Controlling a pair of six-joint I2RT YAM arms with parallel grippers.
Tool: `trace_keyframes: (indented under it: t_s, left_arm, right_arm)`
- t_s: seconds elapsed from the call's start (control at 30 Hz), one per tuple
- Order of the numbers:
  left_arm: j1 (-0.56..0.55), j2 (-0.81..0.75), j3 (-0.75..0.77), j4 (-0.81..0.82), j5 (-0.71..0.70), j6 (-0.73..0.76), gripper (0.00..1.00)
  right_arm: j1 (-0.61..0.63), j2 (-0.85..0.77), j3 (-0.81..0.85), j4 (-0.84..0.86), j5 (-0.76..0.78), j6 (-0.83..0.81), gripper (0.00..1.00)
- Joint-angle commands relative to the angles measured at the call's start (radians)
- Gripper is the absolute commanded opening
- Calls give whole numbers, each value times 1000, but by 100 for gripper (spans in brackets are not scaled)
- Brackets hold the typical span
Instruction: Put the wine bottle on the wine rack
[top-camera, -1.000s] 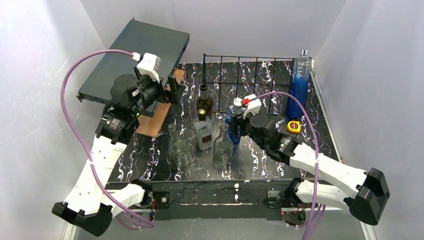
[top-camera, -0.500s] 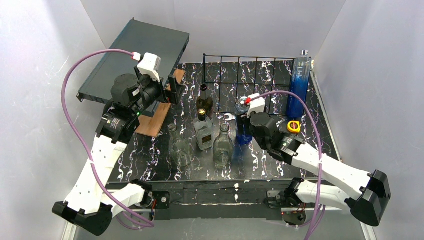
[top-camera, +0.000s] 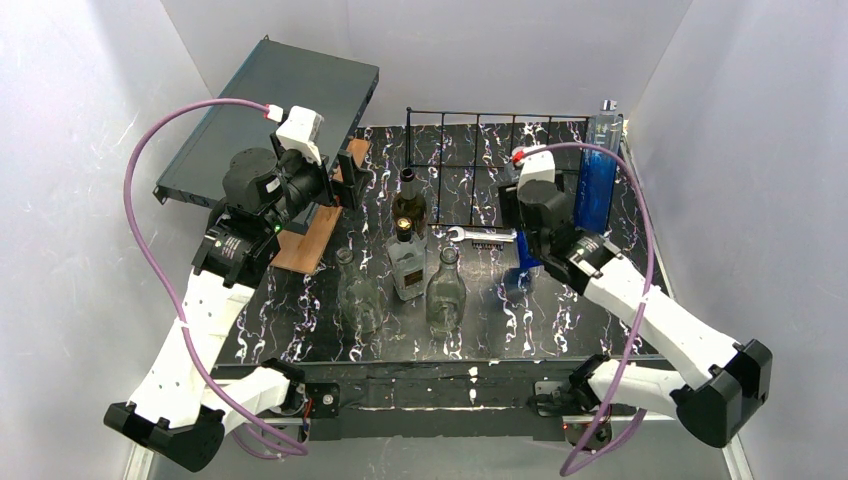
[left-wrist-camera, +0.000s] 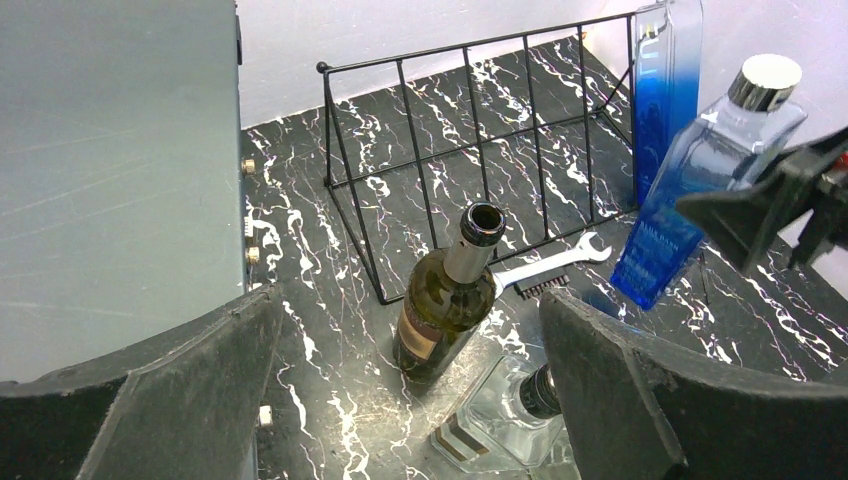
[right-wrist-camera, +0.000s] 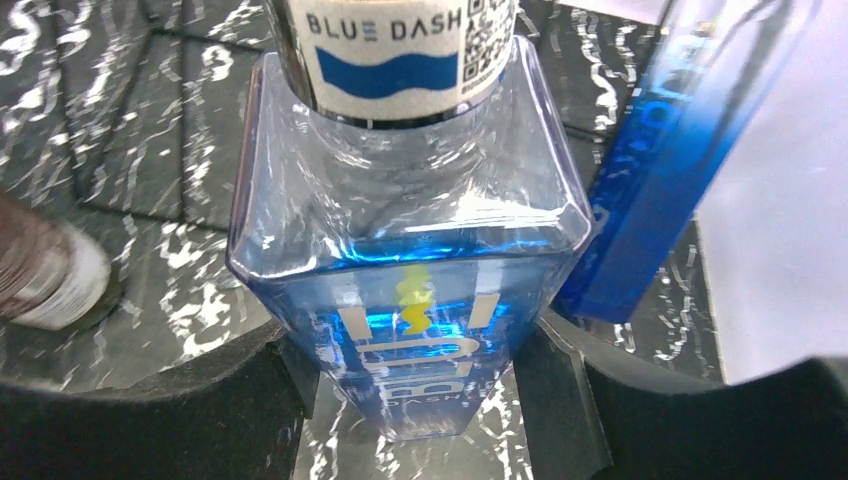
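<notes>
The wine rack (top-camera: 480, 113), a low black wire frame, stands at the back of the table and also shows in the left wrist view (left-wrist-camera: 480, 41). A dark green wine bottle (top-camera: 408, 205) stands upright in front of its left end (left-wrist-camera: 450, 300). My right gripper (top-camera: 535, 215) is shut on a square blue "Blue Dash" bottle (right-wrist-camera: 410, 250) and holds it tilted above the table, just in front of the rack's right part (left-wrist-camera: 690, 190). My left gripper (top-camera: 345, 175) is open and empty, left of the wine bottle (left-wrist-camera: 410, 300).
A tall blue bottle (top-camera: 598, 170) stands at the rack's right end. Three clear glass bottles (top-camera: 408, 265) stand in front of the wine bottle. A wrench (top-camera: 480, 235) lies by the rack. A big grey flat box (top-camera: 270, 110) and a wooden board (top-camera: 310, 235) are at the left.
My right gripper has lifted the blue bottle and carried it back and to the right, toward the rack, uncovering the wrench. The left arm has not moved.
</notes>
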Motion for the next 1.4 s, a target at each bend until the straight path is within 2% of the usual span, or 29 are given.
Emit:
trace_keyframes:
  t_s: [0.0,0.27,0.4,0.77,1.37]
  left_arm:
    - [-6,-16,9,7,-4,10,99]
    - [-11,-17,9,7,-6,10,99]
    - [-14,-17,9,6,-1,10,99]
    - [-26,-13,16,2,2,8,99]
    - [-45,-6,20,-3,7,8,99]
  right_arm:
    - [-59,37,129,146,93,-79,1]
    - [-260,91,134,225,-37,-43,1]
    - [-317,118,152,257,-73,-24,1]
    - [-348,167,80,494,11,-56,1]
    - [-412,266,66,571,30,-22,1]
